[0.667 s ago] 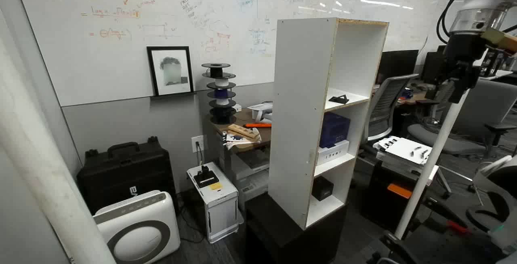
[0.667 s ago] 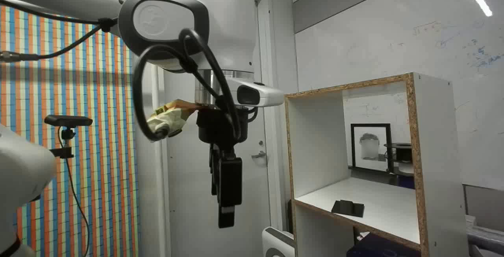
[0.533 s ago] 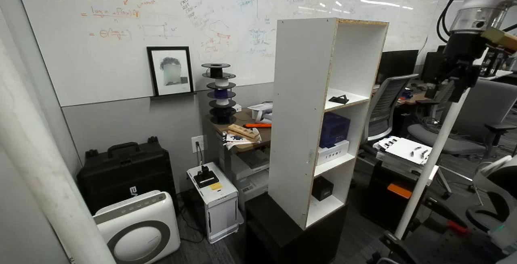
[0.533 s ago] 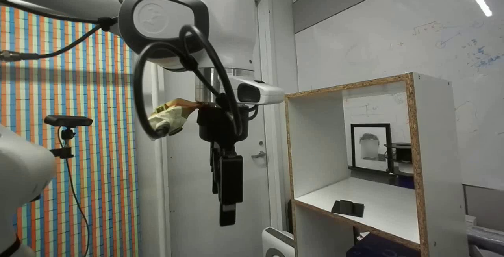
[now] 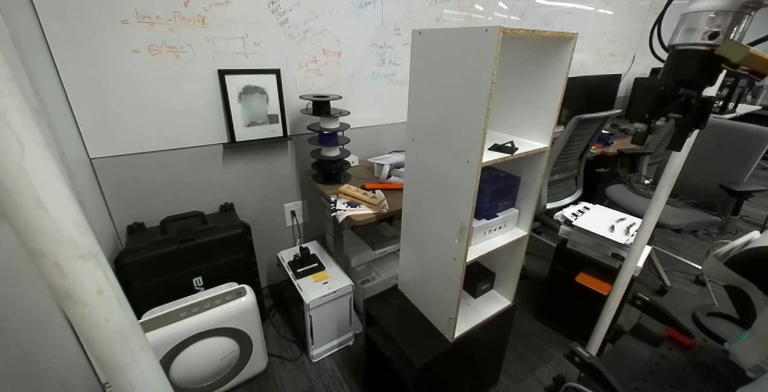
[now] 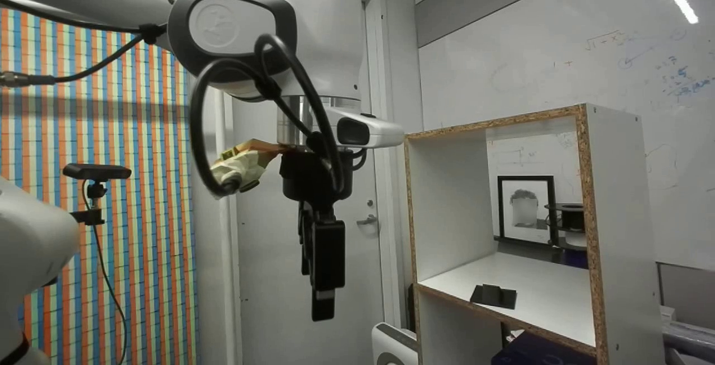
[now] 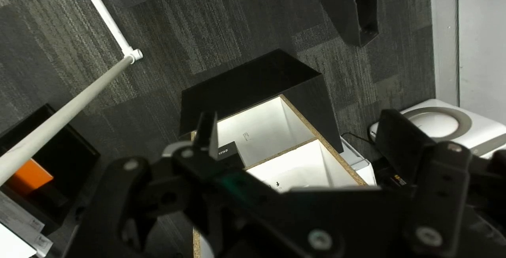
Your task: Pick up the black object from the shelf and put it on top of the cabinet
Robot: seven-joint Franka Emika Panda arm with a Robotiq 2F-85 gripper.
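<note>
Because the black object lies near the front edge of the upper shelf in the cabinet, it looks reachable; well apart from it, the empty claw hangs spread, presumably for straddling.

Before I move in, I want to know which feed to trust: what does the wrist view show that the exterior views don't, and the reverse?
Wrist view only: a dark open container on the carpet.

Exterior views only: the black object on the shelf, the whiteboard and the framed picture. In the wrist view the tool blocks much of the cabinet, so the object can't be made out there.

Shared: the tool, plainly open in the wrist view; parts of the cabinet; and the white appliance with the grey ring.
</note>
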